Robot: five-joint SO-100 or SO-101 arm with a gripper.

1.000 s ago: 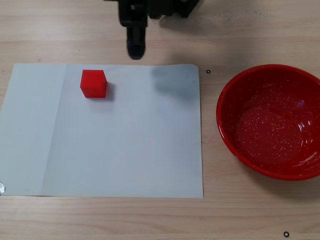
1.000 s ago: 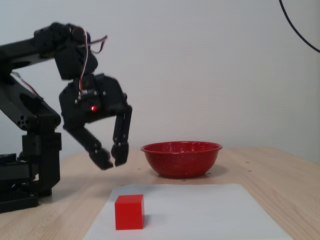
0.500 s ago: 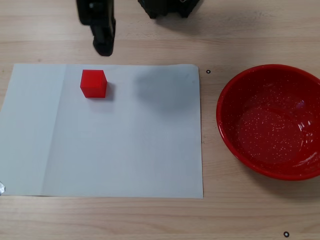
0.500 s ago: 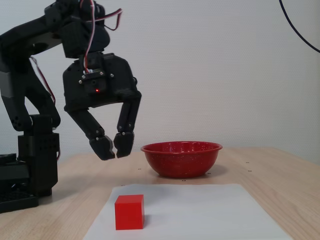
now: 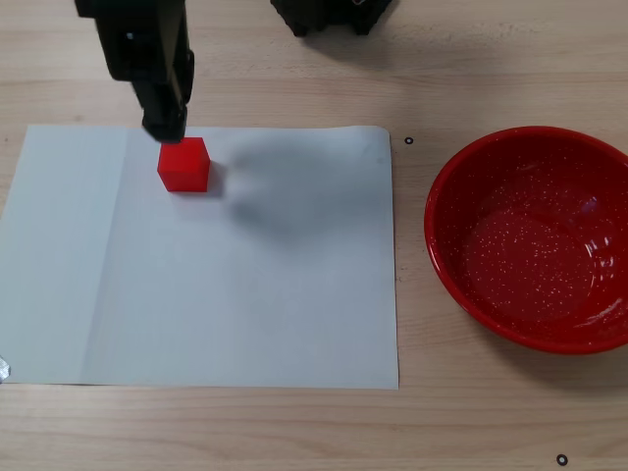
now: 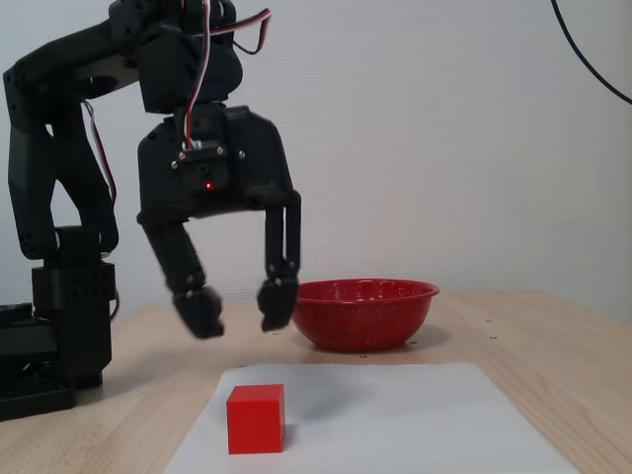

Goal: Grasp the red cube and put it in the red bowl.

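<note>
Jaws spread apart with nothing between them, hanging above the worktop in the side-on fixed view. Red cube sits below the jaws and nearer that camera, clear of both fingertips, resting flat on a white paper sheet; the sheet's near edge is cut off by the bottom of that picture. In the top-down fixed view the gripper enters from the top edge, its upper body cropped, and only one dark finger end shows, so the opening can't be read from there. That finger end overlaps or just meets the cube's far edge in the picture; contact can't be judged top-down, but the side view shows a gap in height. A soft arm shadow falls on the paper right of the cube. Red bowl stands well off to the right of the jaws, on bare wood, its right rim cut by the picture edge; white speckles visible inside, empty. In the side view the bowl sits behind and right of the jaws, its left rim partly covered by the right finger. Arm base at top of the overhead picture is mostly cropped.
</note>
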